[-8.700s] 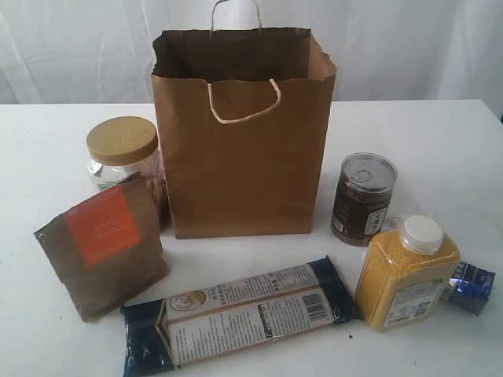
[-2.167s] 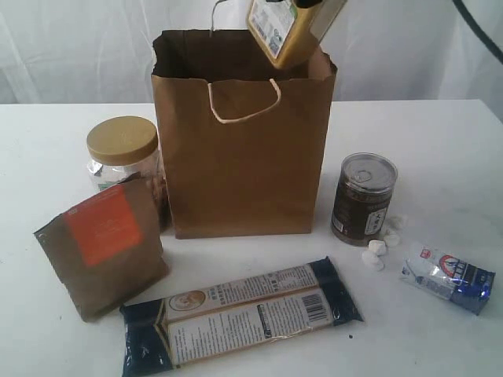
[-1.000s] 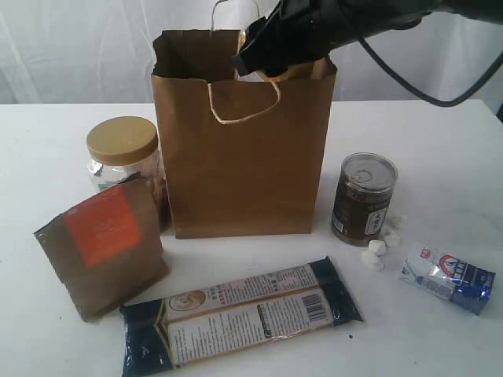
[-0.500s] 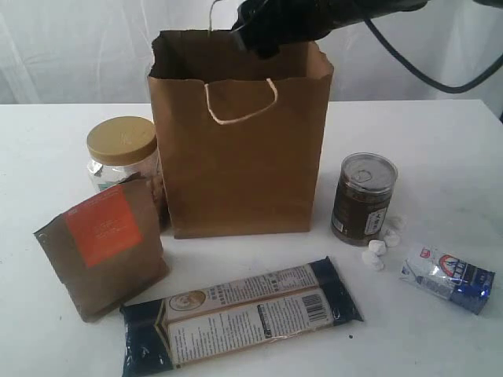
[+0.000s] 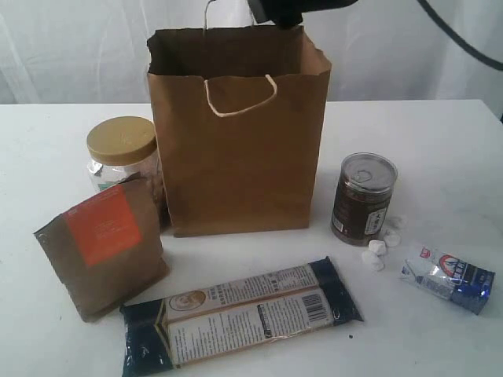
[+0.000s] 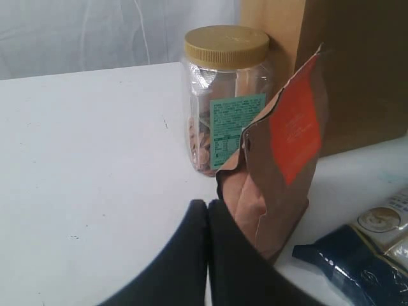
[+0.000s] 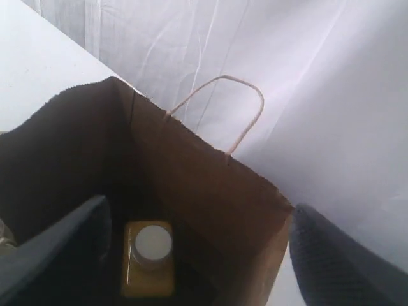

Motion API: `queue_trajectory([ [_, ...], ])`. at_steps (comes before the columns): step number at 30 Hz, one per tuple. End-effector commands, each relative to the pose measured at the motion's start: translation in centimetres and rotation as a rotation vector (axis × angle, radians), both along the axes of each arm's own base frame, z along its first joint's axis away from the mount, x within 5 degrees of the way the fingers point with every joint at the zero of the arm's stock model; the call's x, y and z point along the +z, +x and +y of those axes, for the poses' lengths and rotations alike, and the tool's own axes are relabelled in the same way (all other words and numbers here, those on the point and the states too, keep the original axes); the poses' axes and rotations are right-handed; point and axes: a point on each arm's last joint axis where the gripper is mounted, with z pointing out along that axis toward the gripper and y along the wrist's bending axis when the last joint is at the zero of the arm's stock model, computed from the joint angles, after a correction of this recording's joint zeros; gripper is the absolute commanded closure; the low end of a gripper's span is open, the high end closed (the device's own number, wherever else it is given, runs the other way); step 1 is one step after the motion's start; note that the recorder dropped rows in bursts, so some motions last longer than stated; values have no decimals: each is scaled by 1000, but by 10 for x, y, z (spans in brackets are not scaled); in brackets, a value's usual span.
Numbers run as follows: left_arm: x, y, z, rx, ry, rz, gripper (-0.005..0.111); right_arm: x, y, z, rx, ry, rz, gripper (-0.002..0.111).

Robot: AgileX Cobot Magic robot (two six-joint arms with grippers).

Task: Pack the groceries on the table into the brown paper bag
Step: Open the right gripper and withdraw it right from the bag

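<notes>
The brown paper bag (image 5: 236, 157) stands upright mid-table. Inside it, the yellow white-capped bottle (image 7: 150, 258) stands on the bottom. My right gripper (image 5: 277, 16) hangs open just above the bag's back rim, holding nothing; its fingers (image 7: 64, 248) spread wide over the mouth. On the table (image 5: 440, 149) are the gold-lidded jar (image 5: 122, 153), brown pouch (image 5: 102, 247), long dark-blue packet (image 5: 240, 314), dark can (image 5: 363, 198) and small blue-silver packet (image 5: 448, 276). My left gripper (image 6: 207, 205) is shut and empty, low beside the pouch (image 6: 280, 153) and jar (image 6: 223, 95).
A few small white lumps (image 5: 377, 250) lie between the can and the small packet. A white curtain (image 5: 78, 47) hangs behind the table. The bag's cream handles (image 5: 240, 98) stand above and in front of its rim.
My right gripper has let go of the yellow bottle inside the bag, opened, and risen out above the rim. The bag shifted slightly left. The left gripper has not moved.
</notes>
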Motion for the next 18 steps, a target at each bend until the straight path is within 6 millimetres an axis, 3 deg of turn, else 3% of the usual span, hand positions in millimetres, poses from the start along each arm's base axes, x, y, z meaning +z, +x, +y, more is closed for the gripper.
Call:
queue_trajectory([
  [1, -1, 0, 0, 0, -5, -3, 107, 0, -8, -26, -98, 23, 32, 37],
  [14, -1, 0, 0, 0, -5, -3, 107, 22, -86, -117, -322, 44, -61, 39],
  [18, -1, 0, 0, 0, -5, -3, 107, 6, -104, -135, -387, 5, -11, 39],
])
